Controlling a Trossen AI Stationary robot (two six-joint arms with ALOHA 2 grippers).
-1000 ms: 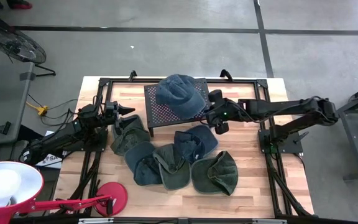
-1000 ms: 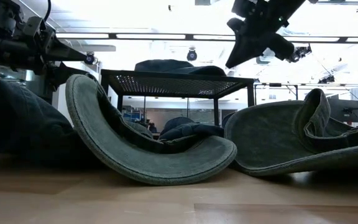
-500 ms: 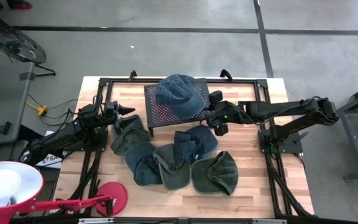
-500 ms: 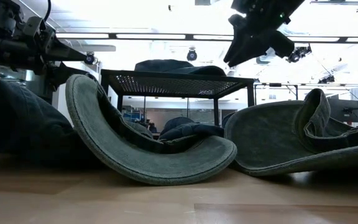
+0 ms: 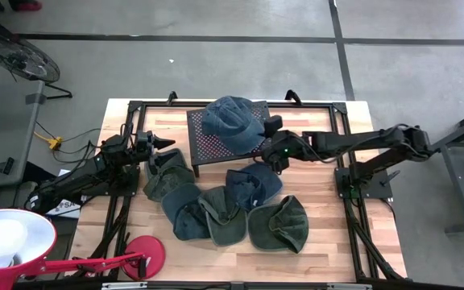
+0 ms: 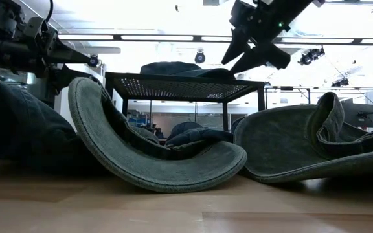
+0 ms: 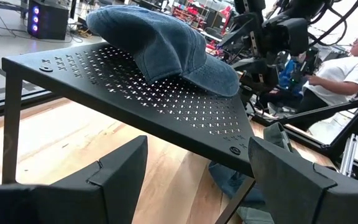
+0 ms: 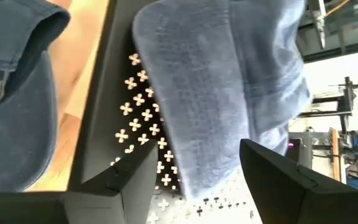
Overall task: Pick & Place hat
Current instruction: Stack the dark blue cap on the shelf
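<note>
Right gripper (image 5: pixel 269 143), jaws apart, hovers at the brim edge of the blue hat (image 5: pixel 232 121), which lies on the perforated rack (image 5: pixel 204 145). Left gripper (image 5: pixel 156 145), also apart, waits beside the rack. Risk: a shallow approach catches only the brim, dragging the hat off the rack.

- A blue denim hat (image 5: pixel 230 121) rests crown-up on the black perforated stand (image 5: pixel 208 147), brim (image 7: pixel 213 78) lying inside the stand's edge toward the right arm.
- Five more hats lie on the worktop (image 5: pixel 337 234) beside the stand, touching and overlapping: an olive hat (image 5: pixel 166 179), a blue hat (image 5: pixel 185 213), a green hat (image 5: pixel 224 217), a navy hat (image 5: pixel 253 184), and an upturned green hat (image 5: pixel 280 224).
</note>
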